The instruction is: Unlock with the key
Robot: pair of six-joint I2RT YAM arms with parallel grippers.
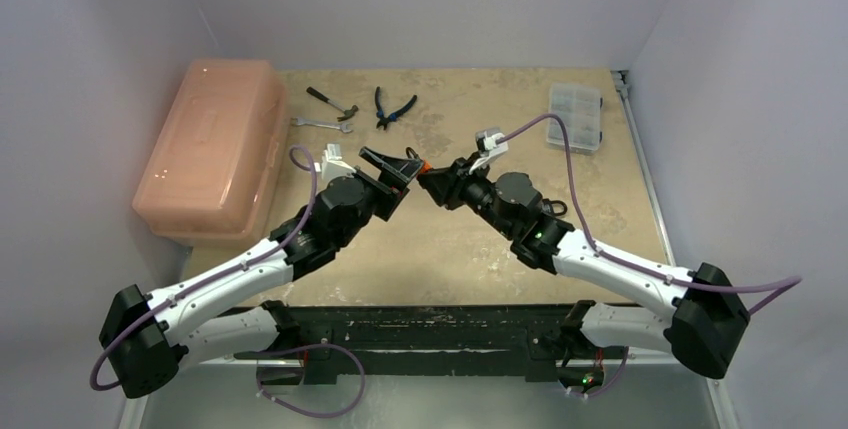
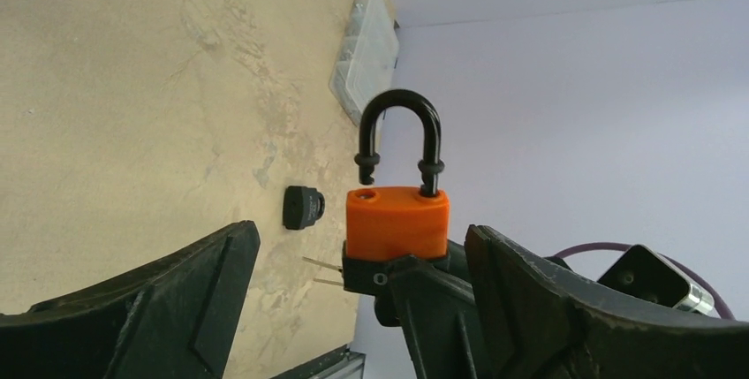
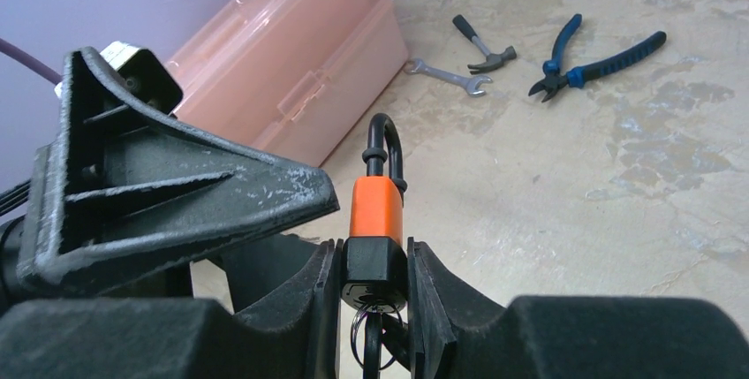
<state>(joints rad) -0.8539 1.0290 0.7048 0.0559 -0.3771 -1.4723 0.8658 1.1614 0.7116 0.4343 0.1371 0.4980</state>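
Note:
An orange padlock [image 3: 377, 207] with a black base is held up above the table, and my right gripper [image 3: 374, 260] is shut on that base. Its black shackle [image 2: 402, 127] stands raised, with one leg out of its hole. The key [image 3: 372, 344] sticks out of the lock's underside on a wire ring, between the right fingers. My left gripper [image 2: 362, 238] is open, its two fingers spread either side of the padlock [image 2: 397, 220] without touching it. In the top view the two grippers meet nose to nose at the padlock [image 1: 424, 166] over the middle of the table.
A pink plastic box [image 1: 210, 149] lies at the left. A hammer [image 1: 332, 101], a wrench [image 1: 322, 124] and blue-handled pliers [image 1: 393, 109] lie at the back. A clear organiser case [image 1: 576, 117] sits back right. A small black padlock [image 2: 302, 208] lies on the table.

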